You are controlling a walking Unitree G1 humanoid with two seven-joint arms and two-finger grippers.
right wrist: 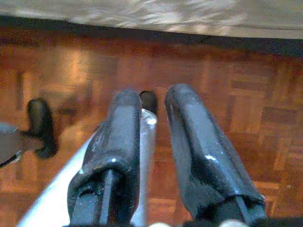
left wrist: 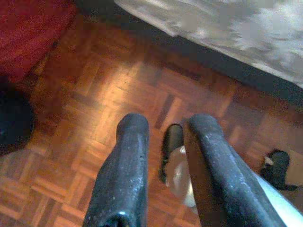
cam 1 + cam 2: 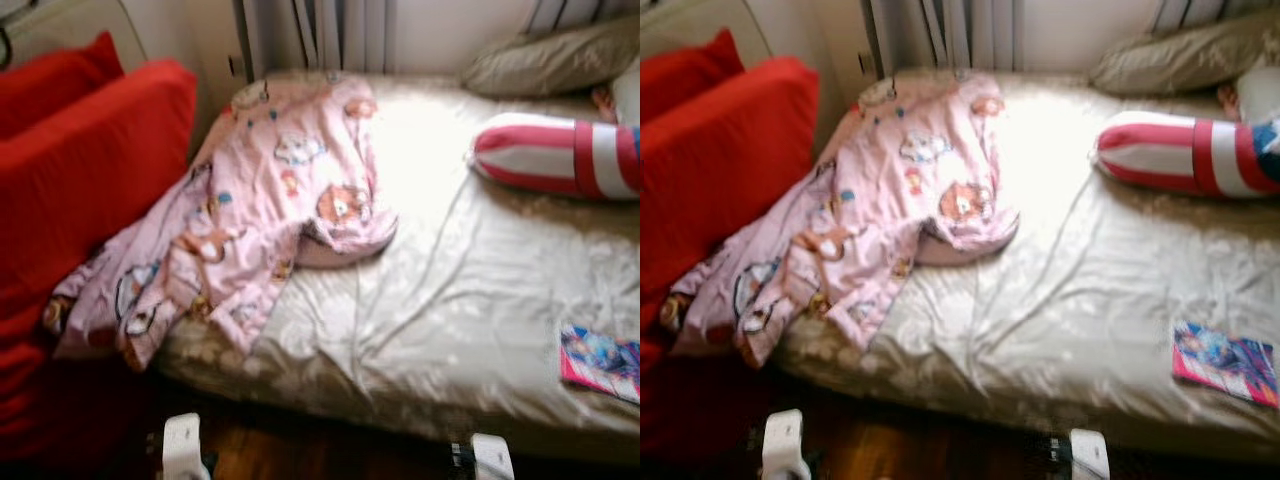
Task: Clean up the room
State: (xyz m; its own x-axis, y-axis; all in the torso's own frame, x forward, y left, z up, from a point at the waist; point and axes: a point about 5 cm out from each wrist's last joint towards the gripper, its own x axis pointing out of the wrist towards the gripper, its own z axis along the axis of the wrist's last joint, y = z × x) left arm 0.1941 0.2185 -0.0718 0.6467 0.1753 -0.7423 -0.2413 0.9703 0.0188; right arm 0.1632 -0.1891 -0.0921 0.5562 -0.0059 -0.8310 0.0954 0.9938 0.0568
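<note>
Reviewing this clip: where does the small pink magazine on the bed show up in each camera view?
Left eye view: pink magazine at the right edge, on the bed sheet.
Right eye view: same magazine, slightly further in from the right edge.
Left wrist and right wrist views: floor below the bed, magazine absent.
Shared landmark: the red-and-white striped cushion.

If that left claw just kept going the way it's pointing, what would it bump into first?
Most likely the wooden parquet floor. The left gripper hangs with its fingers open, aimed down at bare boards beside the bed. A dark, pale-topped thing sits just beyond the fingertips, but its depth is unclear.
</note>
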